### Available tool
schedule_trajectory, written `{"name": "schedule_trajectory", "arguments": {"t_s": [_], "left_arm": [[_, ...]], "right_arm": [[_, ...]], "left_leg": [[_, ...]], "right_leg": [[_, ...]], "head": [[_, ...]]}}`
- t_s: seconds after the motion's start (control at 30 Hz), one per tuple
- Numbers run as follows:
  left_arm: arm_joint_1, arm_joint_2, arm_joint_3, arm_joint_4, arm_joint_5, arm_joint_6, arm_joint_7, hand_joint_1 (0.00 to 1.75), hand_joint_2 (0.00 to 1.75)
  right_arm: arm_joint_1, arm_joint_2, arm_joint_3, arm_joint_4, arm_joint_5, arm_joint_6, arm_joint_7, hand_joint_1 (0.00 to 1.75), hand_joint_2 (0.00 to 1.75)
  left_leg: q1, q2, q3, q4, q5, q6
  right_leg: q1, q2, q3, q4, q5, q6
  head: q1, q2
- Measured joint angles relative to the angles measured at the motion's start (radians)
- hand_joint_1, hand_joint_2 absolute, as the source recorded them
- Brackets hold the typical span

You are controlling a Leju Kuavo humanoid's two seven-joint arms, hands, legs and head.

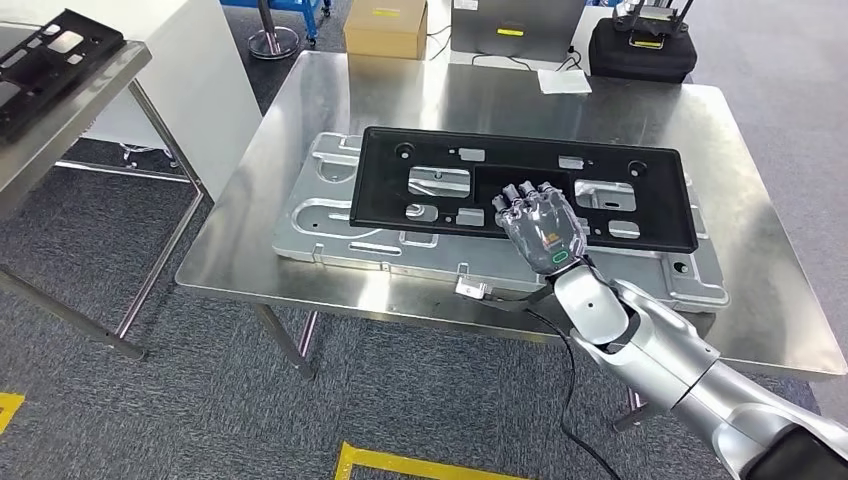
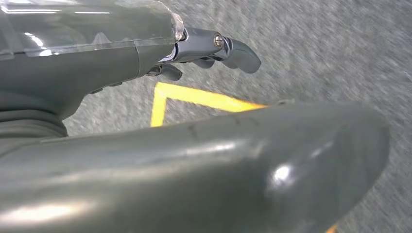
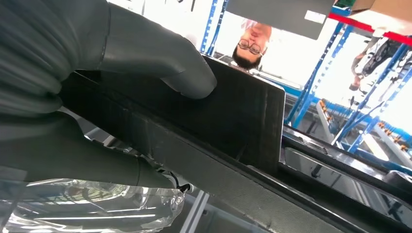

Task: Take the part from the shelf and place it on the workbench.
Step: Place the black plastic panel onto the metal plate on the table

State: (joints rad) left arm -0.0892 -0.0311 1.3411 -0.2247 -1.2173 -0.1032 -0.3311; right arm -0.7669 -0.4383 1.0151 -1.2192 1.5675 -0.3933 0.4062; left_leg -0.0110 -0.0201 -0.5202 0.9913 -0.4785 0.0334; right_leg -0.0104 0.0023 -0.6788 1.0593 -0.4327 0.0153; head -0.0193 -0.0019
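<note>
The flat black rectangular plastic part (image 1: pixel 520 190) with cut-out openings is held tilted over a silver stamped metal plate (image 1: pixel 330 215) in the middle of the shiny steel workbench (image 1: pixel 300 110), its long side running along the workbench's near edge. The right hand (image 1: pixel 538 222) clamps the part's near edge, fingers over the top and the thumb (image 3: pixel 160 58) pressed against its face. The left hand (image 2: pixel 214 48) hangs over grey carpet (image 2: pixel 330 53) beside a yellow floor marking (image 2: pixel 194 97), fingers curled in, holding nothing.
</note>
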Motion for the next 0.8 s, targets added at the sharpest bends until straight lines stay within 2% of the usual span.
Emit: {"name": "schedule_trajectory", "arguments": {"t_s": [0.03, 0.07, 0.13, 0.17, 0.23, 0.3, 0.33, 0.37, 0.4, 0.47, 0.5, 0.53, 0.6, 0.67, 0.73, 0.8], "left_arm": [[-0.001, -0.001, 0.000, 0.000, 0.000, 0.000, 0.000, 0.00, 0.00], [-0.002, -0.001, 0.000, 0.001, 0.000, 0.000, 0.000, 0.00, 0.00], [-0.004, 0.001, 0.000, 0.001, 0.000, 0.001, 0.000, 0.00, 0.00], [-0.005, 0.002, 0.000, 0.001, 0.000, 0.002, 0.000, 0.00, 0.00], [-0.007, 0.003, 0.000, 0.001, 0.000, 0.002, -0.001, 0.00, 0.00], [-0.007, 0.002, -0.001, 0.001, 0.000, 0.002, -0.001, 0.00, 0.00], [-0.006, 0.002, -0.001, 0.001, -0.001, 0.003, -0.002, 0.00, 0.00], [-0.005, 0.002, -0.001, 0.001, -0.002, 0.003, -0.002, 0.00, 0.00], [-0.005, 0.002, -0.001, 0.001, -0.003, 0.004, -0.002, 0.00, 0.00], [-0.004, 0.003, -0.001, 0.001, -0.004, 0.004, -0.002, 0.00, 0.00], [-0.004, 0.003, -0.001, 0.001, -0.004, 0.004, -0.003, 0.00, 0.44], [-0.004, 0.003, -0.001, 0.001, -0.005, 0.004, -0.003, 0.00, 0.87], [-0.004, 0.004, -0.001, 0.001, -0.008, 0.005, -0.003, 0.00, 0.87], [-0.004, 0.004, -0.002, 0.001, -0.008, 0.004, -0.004, 0.00, 0.00], [-0.006, 0.004, -0.003, 0.001, -0.006, 0.004, -0.006, 0.00, 0.00], [-0.007, 0.004, -0.003, 0.001, -0.006, 0.004, -0.006, 0.00, 0.00]], "right_arm": [[0.000, 0.000, 0.000, 0.001, 0.000, 0.000, 0.000, 1.75, 1.75], [-0.001, 0.000, -0.001, 0.002, 0.000, 0.000, 0.000, 1.75, 1.75], [-0.003, 0.001, -0.002, 0.002, 0.000, -0.001, 0.002, 1.75, 1.75], [-0.005, 0.001, -0.003, 0.002, 0.000, -0.002, 0.003, 1.75, 1.75], [-0.008, 0.002, -0.004, 0.003, 0.000, -0.003, 0.006, 1.75, 1.75], [-0.006, 0.003, -0.004, 0.005, 0.000, -0.003, 0.006, 1.75, 1.75], [-0.004, 0.004, -0.004, 0.007, 0.000, -0.003, 0.005, 1.75, 1.75], [-0.002, 0.006, -0.004, 0.008, 0.000, -0.003, 0.004, 1.75, 1.75], [0.000, 0.007, -0.004, 0.010, 0.000, -0.003, 0.004, 1.75, 1.75], [0.000, 0.009, -0.004, 0.013, 0.000, -0.003, 0.003, 0.87, 0.87], [0.000, 0.009, -0.005, 0.014, 0.000, -0.004, 0.003, 0.44, 0.44], [-0.001, 0.010, -0.005, 0.015, 0.000, -0.005, 0.002, 0.00, 0.00], [-0.001, 0.011, -0.008, 0.017, 0.000, -0.008, 0.000, 0.00, 0.00], [-0.001, 0.013, -0.015, 0.018, 0.000, -0.011, -0.002, 0.00, 0.00], [-0.001, 0.014, -0.025, 0.021, 0.000, -0.014, -0.005, 0.00, 0.00], [0.002, 0.014, -0.032, 0.025, 0.000, -0.016, -0.010, 0.00, 0.00]], "left_leg": [[-0.001, -0.001, 0.005, 0.001, -0.011, -0.005], [-0.002, -0.002, 0.010, 0.004, -0.018, -0.010], [-0.003, -0.001, 0.010, 0.017, -0.021, -0.021], [-0.003, 0.001, 0.001, 0.045, -0.018, -0.026], [0.003, 0.006, -0.057, 0.145, -0.030, -0.038], [0.011, 0.010, -0.136, 0.261, -0.081, -0.051], [0.014, 0.011, -0.167, 0.293, -0.105, -0.055], [0.017, 0.012, -0.184, 0.294, -0.109, -0.057], [0.019, 0.013, -0.185, 0.262, -0.085, -0.059], [0.022, 0.013, -0.153, 0.128, 0.022, -0.058], [0.021, 0.014, -0.136, 0.068, 0.058, -0.055], [0.019, 0.014, -0.124, 0.029, 0.082, -0.050], [0.014, 0.013, -0.119, 0.015, 0.083, -0.036], [0.017, 0.013, -0.113, 0.012, 0.089, -0.024], [0.019, 0.013, -0.106, 0.005, 0.089, -0.011], [0.015, 0.012, -0.103, 0.005, 0.085, -0.002]], "right_leg": [[0.004, 0.000, 0.003, -0.030, 0.039, -0.006], [0.006, 0.000, 0.004, -0.044, 0.055, -0.012], [0.004, 0.001, 0.016, -0.048, 0.052, -0.021], [0.001, 0.001, 0.026, -0.053, 0.048, -0.026], [-0.002, 0.000, 0.046, -0.058, 0.040, -0.034], [-0.003, 0.000, 0.061, -0.060, 0.025, -0.037], [-0.003, 0.000, 0.069, -0.059, 0.017, -0.037], [-0.004, 0.002, 0.079, -0.059, 0.009, -0.036], [-0.005, 0.002, 0.089, -0.059, 0.001, -0.033], [-0.006, 0.003, 0.110, -0.058, -0.016, -0.027], [-0.006, 0.004, 0.117, -0.056, -0.023, -0.022], [-0.005, 0.005, 0.119, -0.055, -0.028, -0.017], [-0.003, 0.007, 0.119, -0.054, -0.036, -0.004], [-0.006, 0.006, 0.118, -0.047, -0.049, 0.008], [-0.008, 0.004, 0.089, 0.021, -0.091, 0.017], [-0.008, 0.003, 0.018, 0.157, -0.150, 0.021]], "head": [[0.000, 0.000], [0.000, 0.000], [0.000, 0.000], [-0.001, 0.000], [-0.003, 0.000], [-0.004, 0.000], [-0.004, 0.000], [-0.004, 0.000], [-0.005, 0.000], [-0.004, 0.000], [-0.004, 0.000], [-0.004, 0.000], [-0.004, 0.000], [-0.004, 0.000], [-0.003, 0.000], [-0.003, 0.000]]}}
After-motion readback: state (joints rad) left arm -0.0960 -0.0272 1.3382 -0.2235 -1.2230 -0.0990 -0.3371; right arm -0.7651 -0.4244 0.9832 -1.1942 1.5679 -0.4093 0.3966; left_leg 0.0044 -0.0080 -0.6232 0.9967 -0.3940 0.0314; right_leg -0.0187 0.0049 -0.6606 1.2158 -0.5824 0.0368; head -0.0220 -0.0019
